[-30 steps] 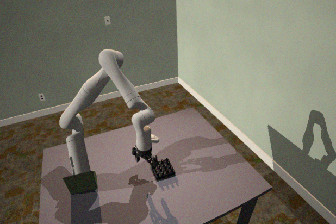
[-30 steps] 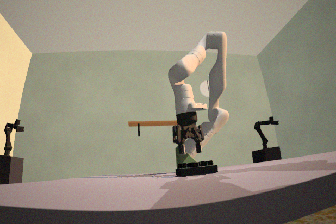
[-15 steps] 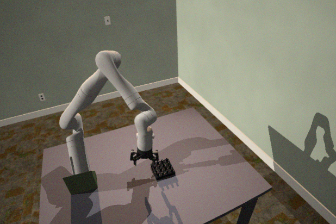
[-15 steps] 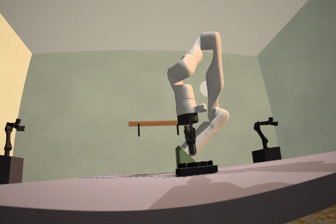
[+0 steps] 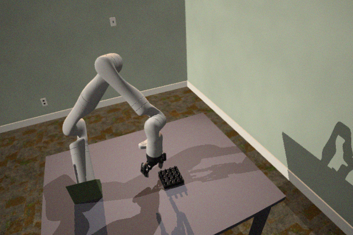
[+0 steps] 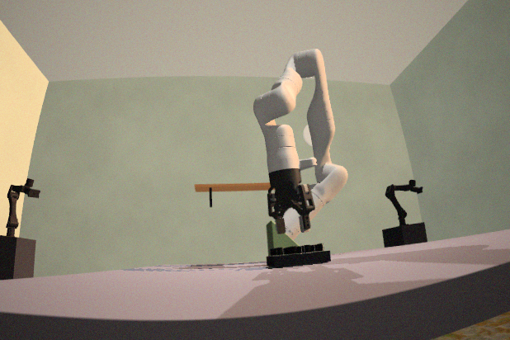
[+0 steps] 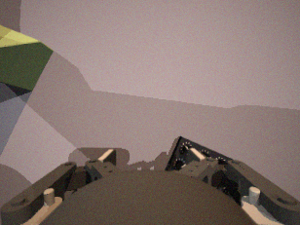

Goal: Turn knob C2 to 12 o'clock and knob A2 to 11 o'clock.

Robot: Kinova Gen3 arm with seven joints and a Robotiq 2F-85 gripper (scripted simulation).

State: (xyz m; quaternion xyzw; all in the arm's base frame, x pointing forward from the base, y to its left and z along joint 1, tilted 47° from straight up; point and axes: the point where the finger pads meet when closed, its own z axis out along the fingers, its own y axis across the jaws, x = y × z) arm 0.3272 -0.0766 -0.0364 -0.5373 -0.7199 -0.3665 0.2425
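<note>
The gripper [image 5: 153,169] [image 6: 293,231] [image 7: 151,157], its jaws released and wide apart, is poised above the table [image 5: 217,190] [image 6: 165,295] [image 7: 195,57], near the black knob box [image 5: 171,178] [image 6: 299,258] [image 7: 178,145], which stands on the tabletop.

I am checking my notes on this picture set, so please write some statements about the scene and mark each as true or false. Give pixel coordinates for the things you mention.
1. The jaws [image 5: 153,169] [image 6: 293,227] stand open. True.
2. The knob box [image 5: 172,182] [image 6: 299,259] [image 7: 176,154] lies on the floor. False: it stands on the table [image 5: 228,190] [image 6: 165,295] [image 7: 195,57].
3. The jaws are gripping a knob. False: they are above the table, holding nothing.
4. The green block [image 5: 87,193] [image 6: 277,239] [image 7: 21,64] is at the arm's foot. True.
</note>
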